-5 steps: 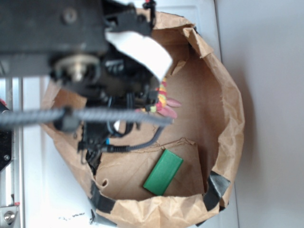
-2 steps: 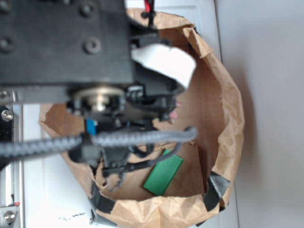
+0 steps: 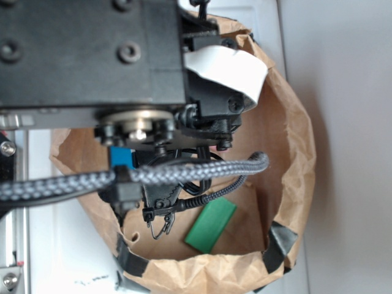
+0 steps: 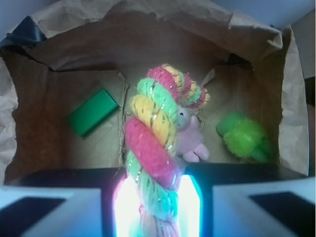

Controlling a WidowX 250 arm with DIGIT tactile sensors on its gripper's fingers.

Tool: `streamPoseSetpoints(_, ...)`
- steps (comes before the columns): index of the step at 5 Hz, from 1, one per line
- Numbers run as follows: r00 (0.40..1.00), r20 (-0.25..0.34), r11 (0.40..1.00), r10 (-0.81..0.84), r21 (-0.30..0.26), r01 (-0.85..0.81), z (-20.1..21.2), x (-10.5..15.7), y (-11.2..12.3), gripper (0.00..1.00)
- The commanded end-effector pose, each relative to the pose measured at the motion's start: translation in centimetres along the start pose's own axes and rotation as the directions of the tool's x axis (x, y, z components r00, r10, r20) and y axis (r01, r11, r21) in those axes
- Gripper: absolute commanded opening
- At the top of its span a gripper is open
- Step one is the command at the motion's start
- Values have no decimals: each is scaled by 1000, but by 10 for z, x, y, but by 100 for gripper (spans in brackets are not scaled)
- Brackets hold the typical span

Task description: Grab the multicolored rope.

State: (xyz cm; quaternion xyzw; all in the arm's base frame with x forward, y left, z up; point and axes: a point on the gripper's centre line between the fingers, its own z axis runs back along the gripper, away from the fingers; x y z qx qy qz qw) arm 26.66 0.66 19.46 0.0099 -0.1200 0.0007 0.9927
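Brown paper everywhere: the workspace is a crumpled brown paper bag (image 3: 294, 153) with rolled-down walls and black tape patches on its rim, sitting on a pale white surface (image 3: 343, 122). From the exterior view the black robot arm (image 3: 92, 55) fills most of the frame, a grey braided cable (image 3: 184, 173) running across under it. Only a flat green block (image 3: 211, 225) shows on the bag floor; the rope and the grip are hidden under the arm here.

Wrist view is way more useful. The thick twisted cotton rope with red, yellow and green strands (image 4: 153, 143) stands clamped between the two fingers of the gripper (image 4: 157, 207), closed tight on its lower end. Its long axis runs from the grip away toward the bag's far wall, the top curling right. Behind it, touching or just past the rope, sits a small pink plush (image 4: 190, 136). A fuzzy yellow-green ball (image 4: 244, 138) lies off to the right, the green block to the left, both apart from the rope.
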Motion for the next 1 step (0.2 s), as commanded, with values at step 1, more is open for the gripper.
streamPoseSetpoints(1,999,44,1000,-4,-9,4,13,16,-10,0)
